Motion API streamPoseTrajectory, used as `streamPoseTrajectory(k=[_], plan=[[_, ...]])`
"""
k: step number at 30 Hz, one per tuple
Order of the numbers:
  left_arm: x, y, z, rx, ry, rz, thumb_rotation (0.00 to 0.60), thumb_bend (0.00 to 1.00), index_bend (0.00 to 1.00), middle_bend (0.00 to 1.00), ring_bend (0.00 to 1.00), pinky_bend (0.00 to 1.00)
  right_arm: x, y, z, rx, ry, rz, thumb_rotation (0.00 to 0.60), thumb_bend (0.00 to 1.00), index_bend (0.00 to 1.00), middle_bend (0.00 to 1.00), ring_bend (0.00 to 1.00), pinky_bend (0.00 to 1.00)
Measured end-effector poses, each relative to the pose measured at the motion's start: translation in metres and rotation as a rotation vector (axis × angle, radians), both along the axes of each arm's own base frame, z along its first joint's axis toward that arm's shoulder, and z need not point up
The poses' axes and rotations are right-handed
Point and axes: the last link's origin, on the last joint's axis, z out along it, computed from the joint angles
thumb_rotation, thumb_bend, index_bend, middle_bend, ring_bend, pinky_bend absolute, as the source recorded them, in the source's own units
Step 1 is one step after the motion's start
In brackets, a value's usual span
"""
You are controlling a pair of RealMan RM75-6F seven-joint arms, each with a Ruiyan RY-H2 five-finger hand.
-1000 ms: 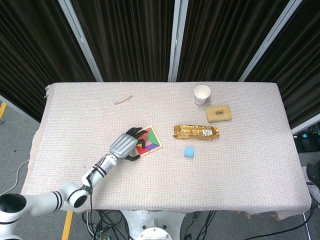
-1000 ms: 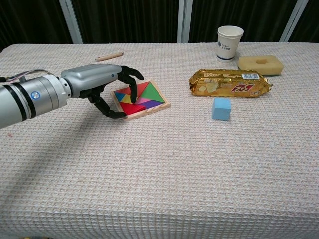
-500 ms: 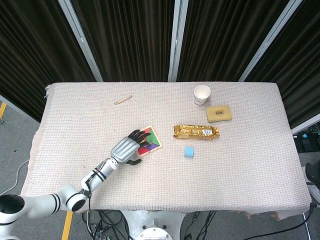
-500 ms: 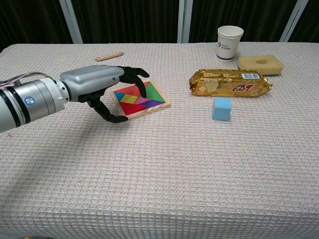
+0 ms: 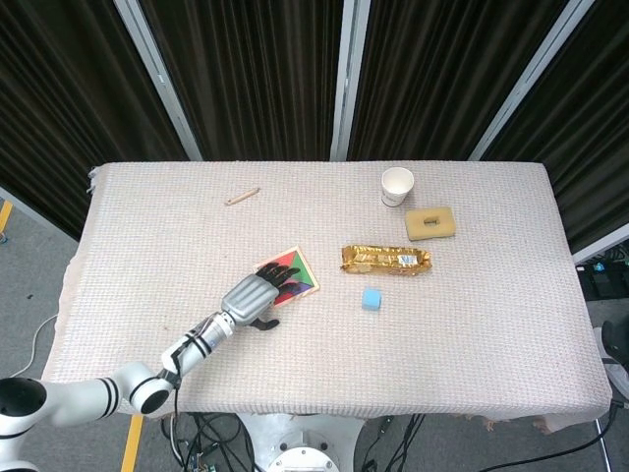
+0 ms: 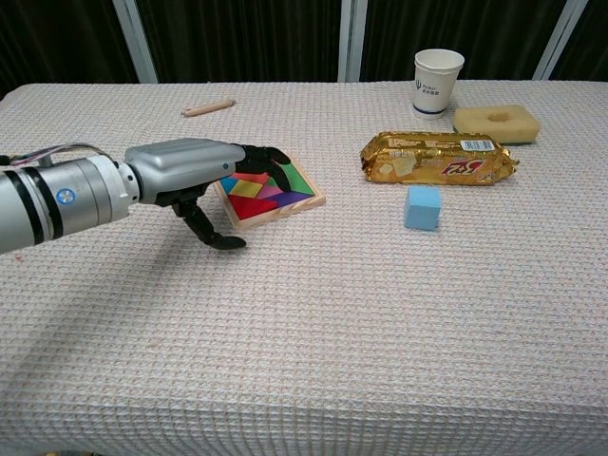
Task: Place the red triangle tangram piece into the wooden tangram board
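One left hand (image 6: pixel 195 174) open over one tangram board (image 6: pixel 275 193), one cup (image 6: pixel 438 68)

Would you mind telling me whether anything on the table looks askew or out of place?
Nothing looks spilled or damaged. The wooden tangram board lies turned at an angle to the table edge, and the left hand hovers over its near-left part, holding nothing. The paper cup stands upright.

My left hand (image 6: pixel 195 171) hovers low, palm down, fingers (image 6: pixel 258 155) spread and extended forward, thumb hanging below, holding nothing.
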Motion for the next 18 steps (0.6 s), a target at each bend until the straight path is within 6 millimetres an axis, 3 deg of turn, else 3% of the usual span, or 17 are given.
streamPoseTrajectory(k=[5, 18], plan=[[0.0011, 0.0026, -0.0004, -0.003, 0.003, 0.011, 0.577, 0.25, 0.19, 0.00, 0.00, 0.00, -0.0011, 0.0000, -0.0002, 0.001, -0.001, -0.003, 0.600, 0.35, 0.00, 0.00, 0.00, 0.00], [0.0040, 0.0075, -0.0006, -0.048, -0.019, 0.070, 0.347, 0.23, 0.22, 0.00, 0.00, 0.00, -0.0046, -0.0001, -0.0014, 0.003, -0.008, -0.008, 0.600, 0.35, 0.00, 0.00, 0.00, 0.00]])
